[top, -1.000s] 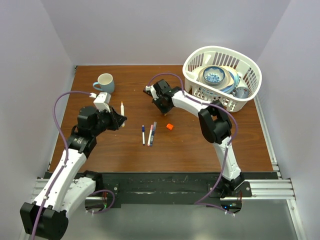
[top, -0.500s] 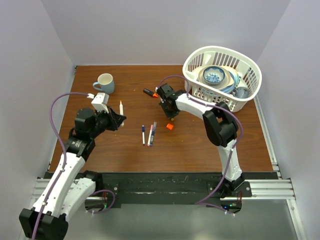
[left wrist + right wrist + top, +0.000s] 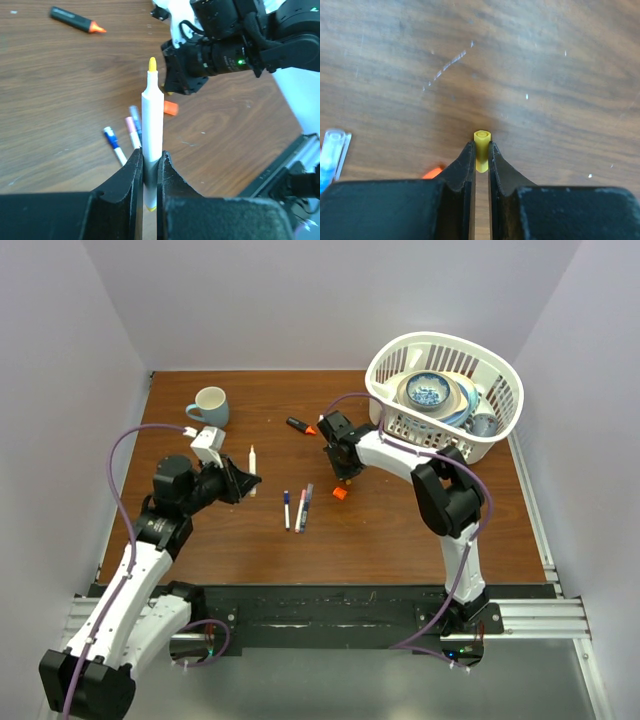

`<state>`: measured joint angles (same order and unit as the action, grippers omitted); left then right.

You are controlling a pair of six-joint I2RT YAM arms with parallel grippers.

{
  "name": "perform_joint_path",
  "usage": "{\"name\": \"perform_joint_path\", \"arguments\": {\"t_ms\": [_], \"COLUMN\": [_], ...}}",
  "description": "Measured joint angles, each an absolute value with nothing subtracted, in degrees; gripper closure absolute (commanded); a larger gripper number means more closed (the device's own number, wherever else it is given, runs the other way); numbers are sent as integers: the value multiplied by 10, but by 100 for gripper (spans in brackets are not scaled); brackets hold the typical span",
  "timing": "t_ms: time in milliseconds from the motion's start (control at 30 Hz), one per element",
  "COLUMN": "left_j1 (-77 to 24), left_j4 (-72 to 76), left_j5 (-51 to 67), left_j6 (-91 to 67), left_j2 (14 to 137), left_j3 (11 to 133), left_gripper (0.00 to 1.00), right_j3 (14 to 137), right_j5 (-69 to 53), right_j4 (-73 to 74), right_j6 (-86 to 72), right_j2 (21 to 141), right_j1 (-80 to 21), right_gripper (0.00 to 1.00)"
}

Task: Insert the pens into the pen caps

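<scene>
The left gripper (image 3: pixel 148 164) clamped the white yellow-tipped pen (image 3: pixel 152 110) near its rear end, left of centre. The right gripper (image 3: pixel 481 151) pinched the yellow cap (image 3: pixel 481 136) mid-table. Both seemed light, stiff and slippery.

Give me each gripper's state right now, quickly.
The left gripper is closed, holding the white pen with the yellow tip.
The right gripper is closed, holding the yellow cap.

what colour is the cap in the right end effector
Yellow. The cap shows best in the right wrist view.
</scene>
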<state>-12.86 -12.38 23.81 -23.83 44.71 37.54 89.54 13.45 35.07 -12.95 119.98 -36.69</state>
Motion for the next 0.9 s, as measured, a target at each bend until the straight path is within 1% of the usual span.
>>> {"name": "perform_joint_path", "arguments": {"t_ms": [100, 267, 367, 600, 700, 900], "left_j1": [-147, -221, -256, -269, -274, -305], "left_j4": [-109, -77, -25, 100, 172, 256], "left_j5": [251, 255, 277, 319, 346, 361], "left_j6": [-255, -285, -315, -395, -434, -479], "left_j2": [447, 455, 460, 491, 521, 540], "left_j3": [370, 362, 336, 280, 266, 252], "left_gripper": [100, 100, 100, 100, 100, 100], "right_j3": [851, 777, 727, 632, 603, 574], "right_j5": [123, 94, 70, 27, 19, 25], "right_j4": [333, 299, 264, 158, 118, 62], "right_j6": [-151, -194, -225, -313, -350, -411], "right_j2": [1163, 1065, 978, 779, 737, 708], "right_j1": [-368, -368, -369, -386, -408, -461], "right_gripper": [97, 97, 97, 97, 97, 96]}}
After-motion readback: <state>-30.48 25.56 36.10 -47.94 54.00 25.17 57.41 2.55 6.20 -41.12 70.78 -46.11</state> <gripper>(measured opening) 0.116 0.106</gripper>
